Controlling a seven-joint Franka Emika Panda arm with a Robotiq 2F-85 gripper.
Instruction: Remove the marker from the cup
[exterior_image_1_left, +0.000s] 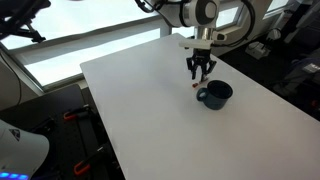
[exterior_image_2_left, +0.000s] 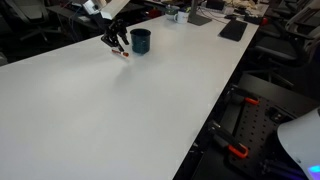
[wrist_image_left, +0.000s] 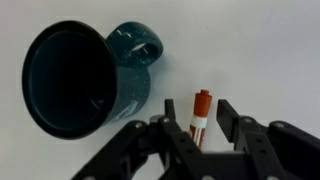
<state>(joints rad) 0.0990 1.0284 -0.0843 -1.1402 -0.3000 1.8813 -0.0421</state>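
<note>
The dark teal cup (wrist_image_left: 85, 80) stands on the white table with its handle (wrist_image_left: 140, 45) to one side; its dark inside looks empty. It also shows in both exterior views (exterior_image_1_left: 216, 94) (exterior_image_2_left: 141, 41). The reddish-orange marker (wrist_image_left: 200, 112) lies on the table beside the cup, outside it; it shows as a small streak in both exterior views (exterior_image_1_left: 194, 87) (exterior_image_2_left: 124, 54). My gripper (wrist_image_left: 199, 118) is open and hangs just over the marker, with one finger on each side and a gap between each finger and the marker. It also shows in both exterior views (exterior_image_1_left: 199, 72) (exterior_image_2_left: 116, 43).
The white table (exterior_image_1_left: 150, 110) spreads wide around the cup. Dark items, including a flat black pad (exterior_image_2_left: 232, 30), lie at the table's far end. Black frames with orange clamps (exterior_image_2_left: 240, 150) stand past the table edge.
</note>
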